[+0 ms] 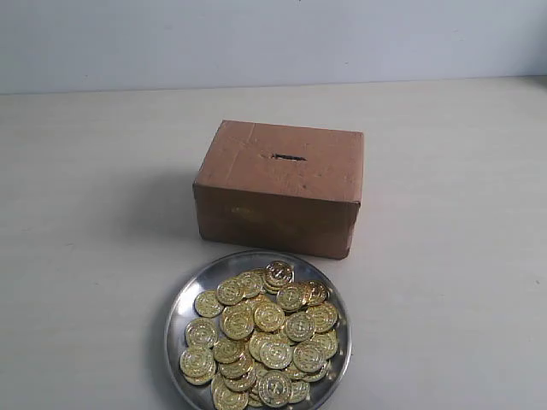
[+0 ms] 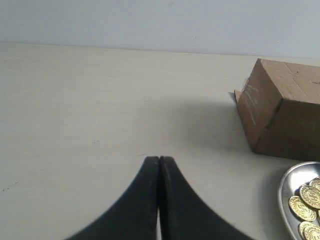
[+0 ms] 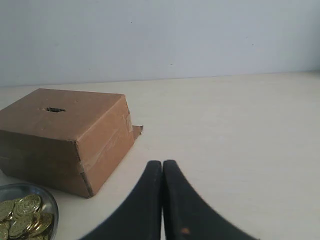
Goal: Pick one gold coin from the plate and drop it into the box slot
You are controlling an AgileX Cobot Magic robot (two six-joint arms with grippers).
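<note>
Brown box [image 1: 280, 188] beyond plate [image 1: 181, 301] of coins [image 1: 265, 337], slot [image 1: 289, 157] along its length, left gripper [image 2: 159, 160], right gripper [image 3: 162, 163] both together.

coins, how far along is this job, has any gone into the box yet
Nothing looks done yet. The coins sit heaped on the plate. The left gripper and right gripper are both shut and empty, away from the plate, so nothing is in hand. Left: pick one coin, carry it to the slot on top of the box, drop it in.
</note>
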